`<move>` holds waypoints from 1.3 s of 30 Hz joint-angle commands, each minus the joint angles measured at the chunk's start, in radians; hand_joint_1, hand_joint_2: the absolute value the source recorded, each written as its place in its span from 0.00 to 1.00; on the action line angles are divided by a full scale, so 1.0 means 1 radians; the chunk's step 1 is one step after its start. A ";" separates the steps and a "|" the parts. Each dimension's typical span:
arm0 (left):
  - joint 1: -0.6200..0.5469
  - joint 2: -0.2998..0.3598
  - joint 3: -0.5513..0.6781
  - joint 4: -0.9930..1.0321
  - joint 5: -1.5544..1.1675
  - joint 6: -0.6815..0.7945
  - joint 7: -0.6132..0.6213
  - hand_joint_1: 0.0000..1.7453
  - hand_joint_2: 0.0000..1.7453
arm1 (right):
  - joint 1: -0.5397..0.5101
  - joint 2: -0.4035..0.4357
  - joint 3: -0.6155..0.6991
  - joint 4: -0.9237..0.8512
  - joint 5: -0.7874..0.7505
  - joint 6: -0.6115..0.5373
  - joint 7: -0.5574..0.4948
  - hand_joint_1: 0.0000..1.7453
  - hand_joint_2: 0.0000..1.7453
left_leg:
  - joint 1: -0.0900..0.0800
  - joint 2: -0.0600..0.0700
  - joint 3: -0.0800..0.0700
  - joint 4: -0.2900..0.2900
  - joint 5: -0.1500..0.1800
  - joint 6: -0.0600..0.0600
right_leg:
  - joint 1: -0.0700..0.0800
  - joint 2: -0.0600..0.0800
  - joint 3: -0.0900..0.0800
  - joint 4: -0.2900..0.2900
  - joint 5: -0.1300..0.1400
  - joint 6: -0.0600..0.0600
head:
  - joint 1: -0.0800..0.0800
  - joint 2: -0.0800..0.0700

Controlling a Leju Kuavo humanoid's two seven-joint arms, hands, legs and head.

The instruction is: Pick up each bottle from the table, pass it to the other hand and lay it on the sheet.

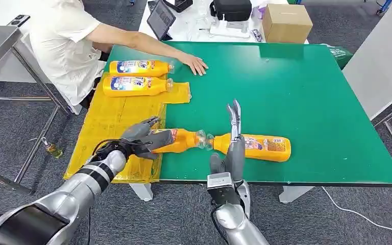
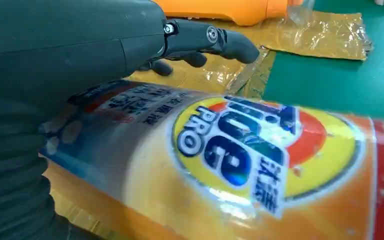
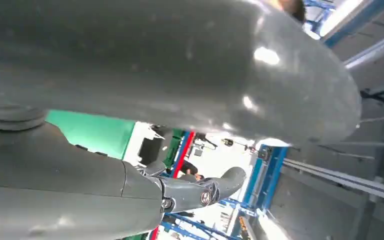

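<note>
The left hand point(image 1: 144, 137) hides the base of the orange plastic bottle point(image 1: 184, 140); its label is blurred in the left wrist view.

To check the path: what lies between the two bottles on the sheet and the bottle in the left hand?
Head view: only bare yellow sheet between the two bottles and the held bottle.

Four orange bottles, all on their sides. One point(image 1: 184, 140) is gripped by the left hand point(image 1: 142, 137) at the yellow sheet point(image 1: 113, 122) edge. Another point(image 1: 258, 145) lies cap-to-cap just beyond it, behind the right hand point(image 1: 230, 148). Two more point(image 1: 139, 67) point(image 1: 135, 86) rest side by side on the sheet, farther from both hands.
</note>
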 commanded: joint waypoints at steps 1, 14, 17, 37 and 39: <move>0.004 0.001 -0.042 0.124 -0.045 -0.028 0.010 0.00 1.00 | -0.073 -0.041 0.033 0.175 -0.016 0.001 -0.003 0.00 0.00 | 0.000 0.004 0.007 -0.002 -0.002 0.002 | 0.001 0.003 0.006 -0.003 0.000 -0.003 | 0.000 0.000; 0.028 -0.014 -0.024 0.107 -0.050 0.031 -0.005 0.00 1.00 | -0.085 -0.046 0.033 0.201 -0.015 0.001 -0.003 0.00 0.00 | 0.000 0.004 0.011 -0.002 -0.001 0.001 | 0.001 0.002 0.009 -0.003 0.000 -0.003 | 0.000 0.000; 0.028 -0.014 -0.020 0.106 -0.048 0.035 -0.005 0.00 1.00 | -0.086 -0.047 0.032 0.202 -0.016 0.001 -0.003 0.00 0.00 | 0.000 0.004 0.011 -0.003 -0.001 0.002 | 0.001 0.002 0.010 -0.003 0.000 -0.003 | 0.000 0.000; 0.085 0.033 -0.021 -0.135 -0.094 0.114 -0.154 0.00 1.00 | -0.029 -0.065 -0.027 0.173 0.016 0.001 -0.003 0.00 0.00 | 0.000 0.002 0.009 -0.001 -0.002 0.002 | 0.001 -0.001 0.009 -0.002 -0.001 -0.004 | 0.000 0.000; 0.126 0.053 0.000 -0.264 -0.021 0.043 -0.208 0.00 1.00 | -0.018 -0.070 -0.031 0.163 0.014 0.001 -0.003 0.00 0.00 | 0.000 0.001 0.005 -0.001 0.000 0.001 | 0.000 0.000 0.005 -0.001 0.000 -0.002 | -0.001 0.000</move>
